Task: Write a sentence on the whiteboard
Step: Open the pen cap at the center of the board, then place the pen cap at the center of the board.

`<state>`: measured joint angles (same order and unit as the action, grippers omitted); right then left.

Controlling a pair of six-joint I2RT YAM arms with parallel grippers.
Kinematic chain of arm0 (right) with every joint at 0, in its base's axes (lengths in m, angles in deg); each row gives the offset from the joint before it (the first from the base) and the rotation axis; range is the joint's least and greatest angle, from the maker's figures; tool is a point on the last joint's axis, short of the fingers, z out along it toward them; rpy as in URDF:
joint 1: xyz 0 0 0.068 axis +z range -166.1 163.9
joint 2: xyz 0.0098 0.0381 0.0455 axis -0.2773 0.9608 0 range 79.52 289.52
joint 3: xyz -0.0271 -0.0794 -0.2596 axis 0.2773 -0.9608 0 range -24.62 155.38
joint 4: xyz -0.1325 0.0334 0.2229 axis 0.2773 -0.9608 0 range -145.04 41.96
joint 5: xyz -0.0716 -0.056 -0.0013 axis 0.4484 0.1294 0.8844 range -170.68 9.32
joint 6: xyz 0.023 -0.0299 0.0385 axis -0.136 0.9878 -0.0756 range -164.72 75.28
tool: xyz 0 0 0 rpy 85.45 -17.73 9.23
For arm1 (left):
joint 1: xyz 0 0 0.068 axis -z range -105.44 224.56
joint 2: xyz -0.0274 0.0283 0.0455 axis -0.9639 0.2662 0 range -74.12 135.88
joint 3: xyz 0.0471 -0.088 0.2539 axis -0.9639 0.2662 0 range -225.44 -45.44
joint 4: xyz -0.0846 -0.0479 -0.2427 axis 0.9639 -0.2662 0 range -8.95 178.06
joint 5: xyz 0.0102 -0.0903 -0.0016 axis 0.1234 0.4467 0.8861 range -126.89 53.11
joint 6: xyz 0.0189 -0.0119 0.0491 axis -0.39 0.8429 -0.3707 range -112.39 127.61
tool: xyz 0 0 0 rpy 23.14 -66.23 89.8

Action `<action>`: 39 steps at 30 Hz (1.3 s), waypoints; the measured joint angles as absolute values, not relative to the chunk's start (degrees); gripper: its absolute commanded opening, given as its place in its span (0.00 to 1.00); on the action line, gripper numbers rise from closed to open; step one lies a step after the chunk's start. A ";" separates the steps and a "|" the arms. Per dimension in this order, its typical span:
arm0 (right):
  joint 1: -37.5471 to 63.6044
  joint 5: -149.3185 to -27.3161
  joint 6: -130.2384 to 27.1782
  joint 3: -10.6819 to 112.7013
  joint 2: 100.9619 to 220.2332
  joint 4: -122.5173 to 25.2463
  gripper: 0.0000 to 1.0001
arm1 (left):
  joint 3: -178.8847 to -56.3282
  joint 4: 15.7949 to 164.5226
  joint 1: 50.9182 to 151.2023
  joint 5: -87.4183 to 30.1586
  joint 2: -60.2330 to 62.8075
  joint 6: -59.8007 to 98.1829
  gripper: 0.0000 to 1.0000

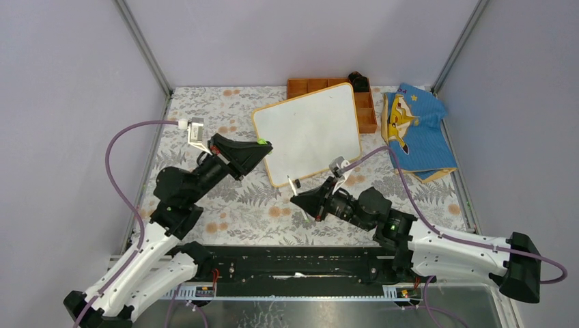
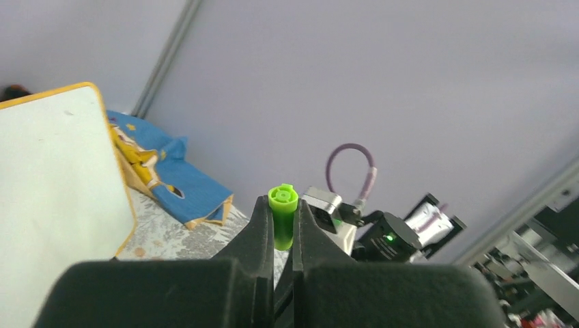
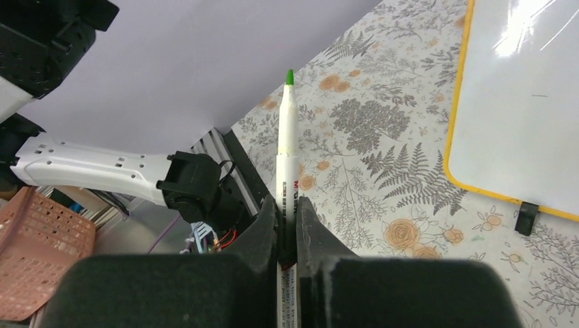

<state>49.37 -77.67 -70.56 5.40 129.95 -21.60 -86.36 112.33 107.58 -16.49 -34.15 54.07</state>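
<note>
White rounded whiteboard [image 1: 311, 130], orange-tan framed, overlaps an orange compartment tray [image 1: 307, 85] with a black object [image 1: 359, 81] at its far corner. Left fingers [image 2: 258, 232] clench a green cap [image 2: 283, 205]; right fingers [image 3: 267, 225], a white green-tipped marker [image 3: 287, 137].

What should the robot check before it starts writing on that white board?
1. Cap off: ok, the left gripper holds the green cap.
2. Marker gripped: ok, the right gripper is shut on it.
3. Whiteboard has room: ok, nearly blank.
4. Tip at the whiteboard: not ok, it points away, apart from it.
5. Whiteboard lying flat: cannot tell; its far edge overlaps an orange tray.
</note>
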 measured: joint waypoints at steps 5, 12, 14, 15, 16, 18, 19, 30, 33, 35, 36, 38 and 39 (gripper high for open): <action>49.35 -72.18 -70.06 5.40 127.24 -25.65 0.00 | -90.28 98.86 107.58 -25.36 -34.92 48.74 0.00; 49.24 -60.32 -68.24 5.46 122.32 -34.98 0.00 | -95.57 72.77 107.58 -44.68 -32.19 41.74 0.00; 49.22 -57.67 -67.94 5.46 121.06 -36.88 0.00 | -95.54 67.04 107.38 -48.40 -29.61 40.87 0.00; 49.20 -56.58 -67.87 5.46 120.51 -37.58 0.00 | -95.54 64.13 106.90 -49.93 -27.73 40.39 0.00; 49.18 -55.68 -67.83 5.46 120.14 -38.19 0.00 | -95.52 62.14 106.42 -50.74 -25.89 39.97 0.00; 49.18 -54.20 -67.83 5.44 119.55 -39.42 0.00 | -95.33 58.97 104.38 -51.20 -21.96 39.10 0.00; 49.18 -53.67 -67.83 5.35 119.26 -39.81 0.00 | -95.13 57.68 102.20 -50.80 -19.95 38.64 0.00; 49.16 -52.69 -67.83 3.73 117.62 -40.58 0.00 | -95.74 57.97 90.18 -44.09 2.52 38.33 0.00; 49.16 -52.71 -67.81 3.65 116.60 -41.17 0.00 | -96.22 59.02 89.52 -43.61 7.86 39.16 0.00; 49.16 -52.75 -67.81 3.65 115.72 -41.76 0.00 | -96.33 59.94 89.28 -43.52 10.52 39.62 0.00; 49.16 -52.75 -67.81 3.65 115.33 -42.02 0.00 | -96.33 60.18 89.24 -43.52 11.24 39.77 0.00; 49.16 -52.78 -67.76 3.65 114.67 -42.70 0.00 | -96.31 60.57 89.22 -43.52 11.96 40.06 0.00; 49.16 -52.75 -67.68 3.65 114.50 -42.91 0.00 | -96.31 60.81 89.22 -43.52 12.07 40.08 0.00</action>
<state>49.16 -52.75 -67.68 3.65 114.50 -42.91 -96.31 60.81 89.22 -43.52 12.07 40.08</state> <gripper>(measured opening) 0.062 0.066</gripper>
